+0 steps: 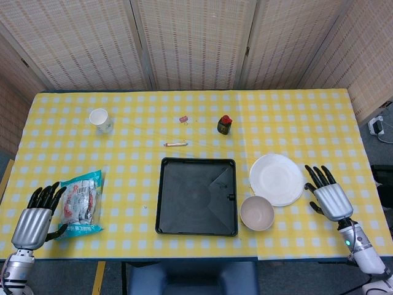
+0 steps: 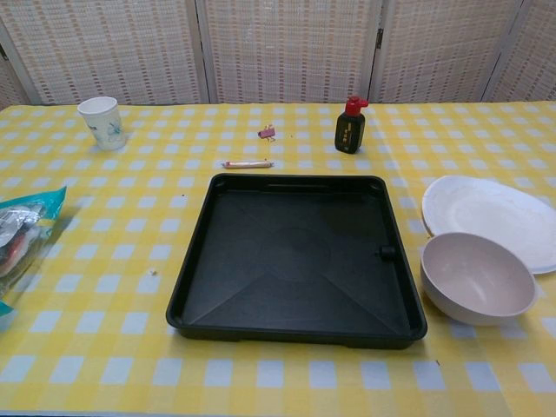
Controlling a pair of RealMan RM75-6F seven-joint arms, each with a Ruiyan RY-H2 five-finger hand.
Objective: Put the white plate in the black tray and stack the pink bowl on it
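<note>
The left hand (image 1: 34,220) has a smooth silver-grey back, rounded like a shell, with faint ridges running lengthwise along it. Its fingers (image 1: 44,195) are glossy black and slender, and a black thumb shows at the side. Below the shell a narrower silver-grey wrist section leads to a pale forearm at the frame's lower edge. The right hand (image 1: 328,195) is built the same way: silver ridged back, black fingers (image 1: 318,176) and black thumb. Its wrist narrows to a light grey forearm, which carries a small green light. The chest view shows neither hand.
</note>
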